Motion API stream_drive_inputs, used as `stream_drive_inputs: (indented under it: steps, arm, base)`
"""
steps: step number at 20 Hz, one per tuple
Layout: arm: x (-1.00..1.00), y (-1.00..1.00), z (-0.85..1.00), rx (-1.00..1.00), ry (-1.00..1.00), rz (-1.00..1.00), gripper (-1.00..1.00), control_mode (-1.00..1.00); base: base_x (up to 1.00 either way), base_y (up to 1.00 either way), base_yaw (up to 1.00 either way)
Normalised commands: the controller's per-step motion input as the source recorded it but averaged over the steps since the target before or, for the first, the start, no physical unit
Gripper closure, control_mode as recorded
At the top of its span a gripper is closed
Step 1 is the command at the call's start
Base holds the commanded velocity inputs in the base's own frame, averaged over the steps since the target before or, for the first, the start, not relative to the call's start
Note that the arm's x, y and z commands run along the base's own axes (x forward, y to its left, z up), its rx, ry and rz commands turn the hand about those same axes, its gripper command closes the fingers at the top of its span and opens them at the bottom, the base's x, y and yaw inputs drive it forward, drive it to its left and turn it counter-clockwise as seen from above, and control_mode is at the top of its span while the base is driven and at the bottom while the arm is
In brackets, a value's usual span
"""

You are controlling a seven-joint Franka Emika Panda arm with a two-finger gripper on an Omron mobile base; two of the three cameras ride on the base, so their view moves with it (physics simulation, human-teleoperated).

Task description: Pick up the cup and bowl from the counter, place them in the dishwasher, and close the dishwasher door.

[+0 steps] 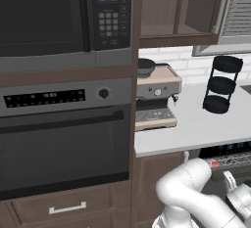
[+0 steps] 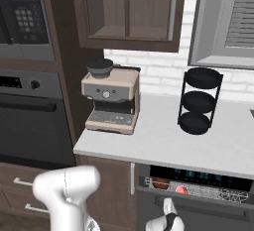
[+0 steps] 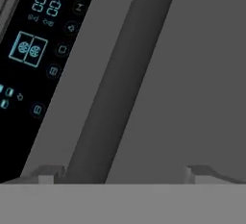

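Observation:
The dishwasher (image 2: 198, 178) sits under the counter (image 2: 163, 145), its black control strip lit with teal lights. Its grey wire rack (image 2: 213, 191) shows through a gap and holds a brown bowl (image 2: 159, 184) and a red cup (image 2: 181, 190). The cup (image 1: 214, 164) also peeks out below the strip in the left base view. The dishwasher door (image 3: 202, 74) is ajar and leans out. My gripper (image 3: 125, 175) is right up against its dark grey outer face, beside the long bar handle (image 3: 115, 83). Its fingertips (image 3: 48, 172) stand wide apart with nothing held.
A beige coffee machine (image 2: 111, 101) and a black three-tier stand (image 2: 198, 101) stand on the counter. The wall oven (image 1: 63, 144) and microwave (image 1: 59, 16) fill the tall cabinet to the left. Wall cabinets hang above the counter.

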Motion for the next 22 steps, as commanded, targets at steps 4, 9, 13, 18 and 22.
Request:
stream_drive_inputs:
  steps: [4, 9, 13, 18, 22]
  arm:
    - [0.99, -0.24, -0.26, 0.19, 0.04, 0.0, -1.0, -1.0]
    - [0.78, -0.16, -0.27, 0.18, 0.0, 0.0, -1.0, -1.0]
    - [0.65, -0.17, -0.27, 0.16, 0.0, 0.0, -1.0, -1.0]
    - [0.53, -0.1, -0.27, 0.12, 0.0, 0.0, -1.0, -1.0]
    - [0.11, 0.0, -0.12, 0.03, 0.0, 0.0, -1.0, -1.0]
  base:
    - [0.0, 0.0, 0.0]
    - [0.0, 0.0, 0.0]
    - [0.0, 0.0, 0.0]
    - [0.0, 0.0, 0.0]
    - [0.0, 0.0, 0.0]
